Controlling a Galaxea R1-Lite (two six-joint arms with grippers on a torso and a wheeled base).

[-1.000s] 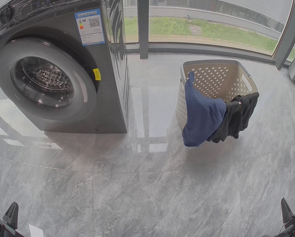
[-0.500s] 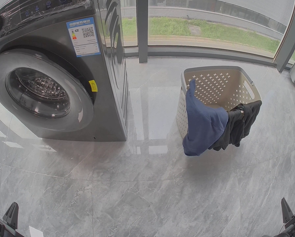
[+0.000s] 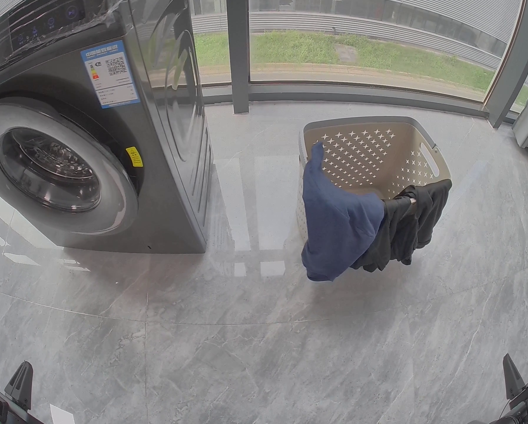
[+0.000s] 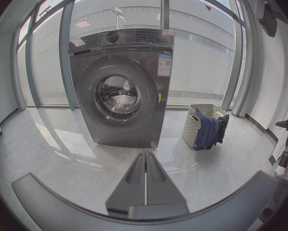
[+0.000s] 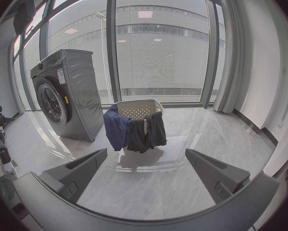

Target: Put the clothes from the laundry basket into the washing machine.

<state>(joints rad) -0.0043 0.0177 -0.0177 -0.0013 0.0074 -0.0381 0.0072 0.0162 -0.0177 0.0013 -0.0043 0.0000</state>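
The job is only at its start, because no clothes are in the washing machine [image 3: 158,148] yet. A blue cloth [image 3: 337,219] and a black cloth [image 3: 414,222] hang over the front edge of the basket [image 3: 364,148], side by side and touching. The basket stands on the floor [image 3: 264,337], a little way from the machine, on the robot's right. The left pincer [image 4: 145,164] is closed tight with nothing in it. The right pincer [image 5: 144,152] is wide open and empty, and it faces the basket from far off. Both are up in the air and well away from the clothes. Next, the robot needs to get close to the basket and grab one cloth by a loose fold. The round door [image 3: 49,169] looks shut, I think, so it may need opening first. The machine has a white and blue sticker [image 3: 109,75] with a square code on it, and a small yellow sticker [image 3: 135,156] beside the door. The writing on both is too small to read.
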